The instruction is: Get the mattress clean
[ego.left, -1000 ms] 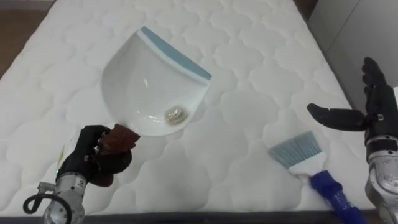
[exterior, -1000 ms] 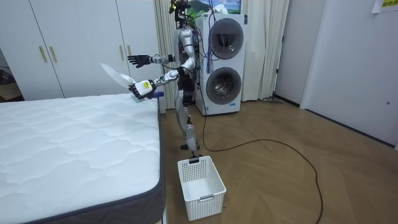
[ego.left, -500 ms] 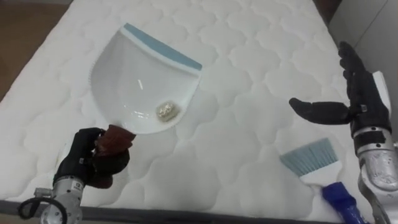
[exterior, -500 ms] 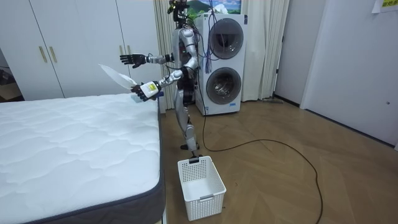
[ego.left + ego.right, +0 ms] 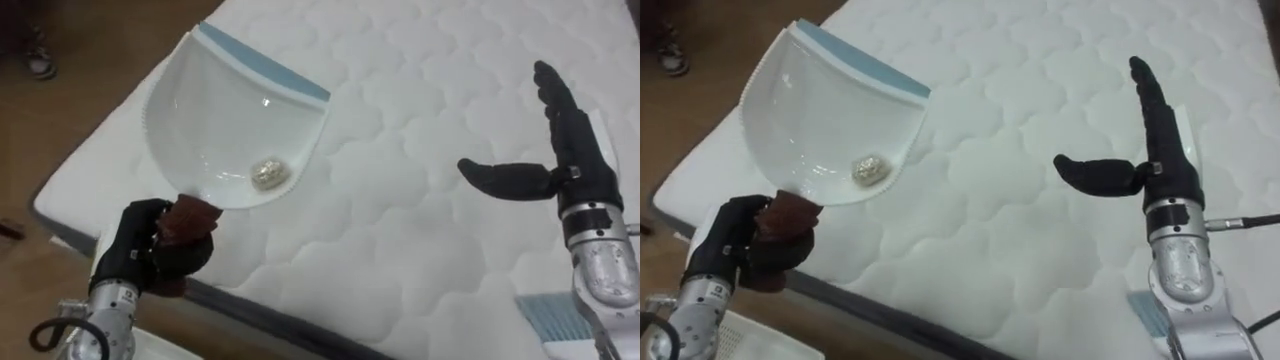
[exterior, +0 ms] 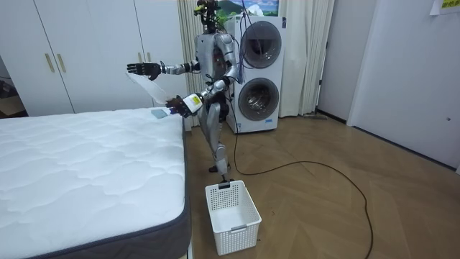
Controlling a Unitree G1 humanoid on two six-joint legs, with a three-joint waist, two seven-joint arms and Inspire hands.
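White dustpan with a blue lip is up off the mattress, tilted, open side facing the camera; left hand is clenched round its brown handle at lower left; one small crumpled pale scrap sits low in the dustpan, towards the handle end; dustpan hangs over the mattress edge, wood floor showing to its left; right hand is up over the mattress on the right, fingers straight and pointing up, thumb stuck out sideways towards the dustpan, nothing in it; brush with pale blue bristles lies on the mattress at lower right, just beside the right forearm, well apart from the dustpan; its grip end is hidden; room view: robot stands upright at the corner of the bed, in front of stacked washers; right arm stretched out high towards the room view's left, left arm lower with the dustpan over the bed corner; white basket sits on the floor next to the bed's side, well apart from both hands.
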